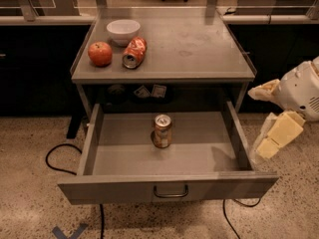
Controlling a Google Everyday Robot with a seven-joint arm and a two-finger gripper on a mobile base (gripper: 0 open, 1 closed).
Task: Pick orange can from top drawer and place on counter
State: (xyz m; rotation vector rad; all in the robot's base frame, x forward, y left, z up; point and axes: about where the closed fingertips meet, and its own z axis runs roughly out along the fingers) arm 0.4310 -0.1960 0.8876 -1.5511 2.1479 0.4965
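The orange can (162, 131) stands upright in the middle of the open top drawer (124, 153), its silver top facing up. The drawer is pulled fully out, with its curved handle (171, 192) on the front panel. The counter (199, 49) is the grey top above it. My gripper (269, 114) hangs off the drawer's right side, outside its wall and level with the can. Its pale yellow fingers (280, 132) stand apart and hold nothing. The white wrist is cut off by the right edge.
On the counter's left part sit a white bowl (123, 31), a red apple (100, 53) and a red-orange dented can (134, 53) lying on its side. Small items lie on the shelf under the counter. Black cables (55, 158) run over the floor.
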